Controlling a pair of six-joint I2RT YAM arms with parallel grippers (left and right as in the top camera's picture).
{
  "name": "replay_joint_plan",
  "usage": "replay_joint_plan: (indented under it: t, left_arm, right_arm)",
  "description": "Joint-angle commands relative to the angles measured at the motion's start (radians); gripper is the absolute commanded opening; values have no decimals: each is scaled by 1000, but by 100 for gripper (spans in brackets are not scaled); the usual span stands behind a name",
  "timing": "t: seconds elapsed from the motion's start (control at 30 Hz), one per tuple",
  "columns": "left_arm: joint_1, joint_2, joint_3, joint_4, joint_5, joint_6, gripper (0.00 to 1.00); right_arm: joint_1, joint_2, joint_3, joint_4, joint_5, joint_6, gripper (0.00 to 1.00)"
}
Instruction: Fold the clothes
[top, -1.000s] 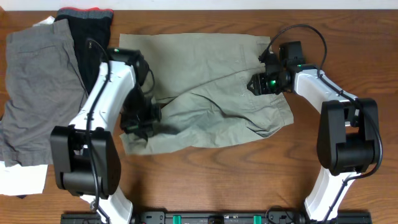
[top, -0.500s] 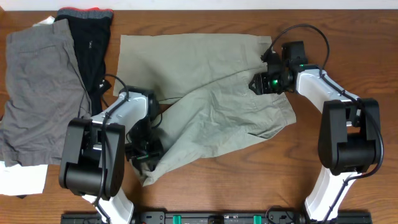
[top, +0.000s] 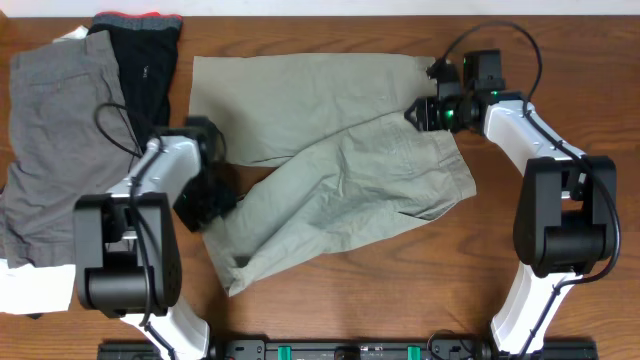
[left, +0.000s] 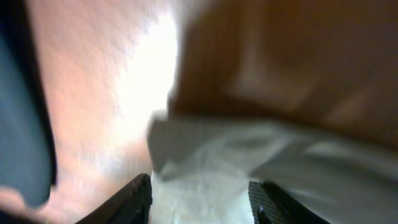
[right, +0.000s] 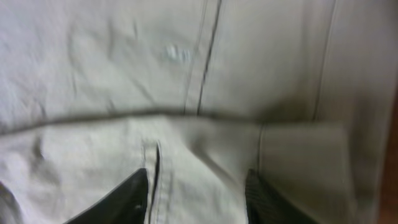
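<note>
Overhead, the left tool (top: 205, 200) sits low at the left-hand edge of the khaki shorts (top: 330, 150). The blurred left wrist view shows it open, two dark tips set apart, pale cloth lying between and beyond them without being pinched. Bare wood with a bright patch of glare and a dark cloth at the left edge fill the rest of that view.

Across the garment, the right tool (top: 425, 112) hovers over the far right corner of the shorts, a green light glowing on its body. In the right wrist view it is also open, its tips parted above a folded ridge of fabric crossed by stitched seams.

The shorts lie in the middle of the tabletop (top: 400, 290). One part is spread flat toward the far edge. Another runs diagonally over it toward the near left, wrinkled, ending in a loose point just short of the left arm's base.

The tabletop is dark brown wood with a visible grain. At its far left lie grey shorts (top: 60, 130), and beside them a black garment (top: 145, 60) with a red band at its far end. A white cloth (top: 35, 290) shows under the grey pair at the near left corner.

Black cables (top: 495, 48) loop above each arm. A black rail (top: 350, 350) with green fittings runs along the near edge, and a pale strip (top: 400, 6) borders the far edge.
</note>
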Motion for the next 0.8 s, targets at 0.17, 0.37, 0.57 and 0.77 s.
replay_joint_plan:
  t: [0.17, 0.37, 0.57, 0.77]
  left_arm:
    - [46, -73, 104, 147, -30, 94, 57]
    - [46, -107, 104, 276, -23, 169, 76]
    - [46, -108, 104, 372, -23, 217, 94]
    - [46, -108, 104, 397, -22, 217, 96]
  right_arm:
    - [21, 8, 19, 2, 54, -5, 6]
    - [41, 40, 19, 2, 91, -5, 1]
    - [37, 122, 19, -5, 136, 42, 1]
    - [-10, 139, 18, -49, 227, 103, 1]
